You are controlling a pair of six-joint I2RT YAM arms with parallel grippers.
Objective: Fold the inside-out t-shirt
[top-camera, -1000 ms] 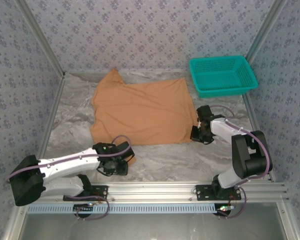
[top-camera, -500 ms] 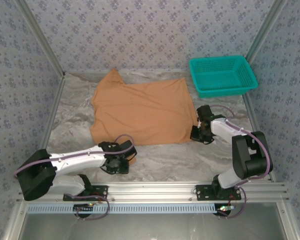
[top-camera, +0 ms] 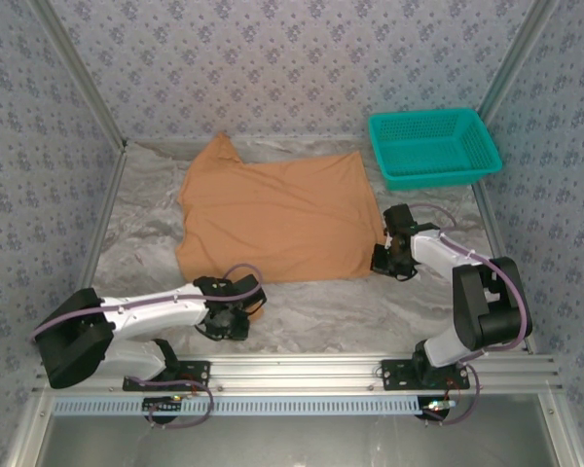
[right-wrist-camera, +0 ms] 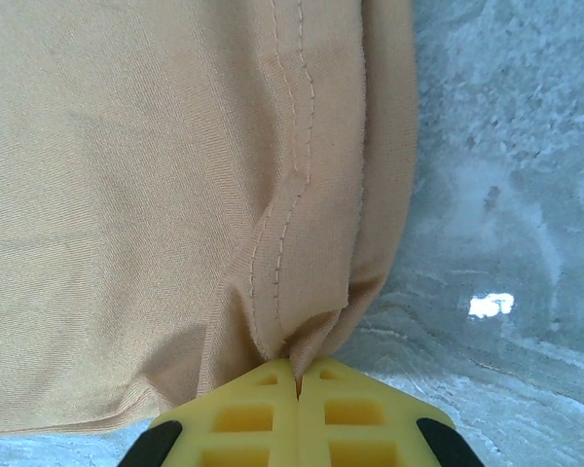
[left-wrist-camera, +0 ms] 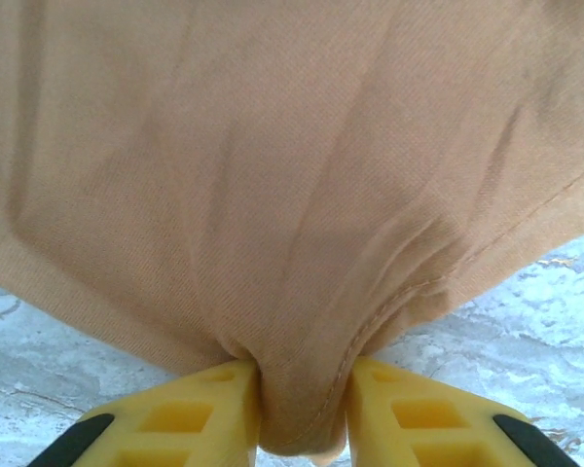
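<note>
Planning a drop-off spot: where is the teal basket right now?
In the top external view the teal basket sits in the table's far right corner, just right of the t-shirt without touching it, beyond the right gripper.

The orange-tan t-shirt [top-camera: 273,219] lies spread nearly flat on the marbled worktop [top-camera: 370,311], its near sleeve and near hem corner bunched.

— Does the left wrist camera show the whole t-shirt [left-wrist-camera: 273,175]?
— No, it runs off top and sides; the bottom edge crops the left claw [left-wrist-camera: 304,377].
— From above?
— That claw's body covers where it pinches.
</note>
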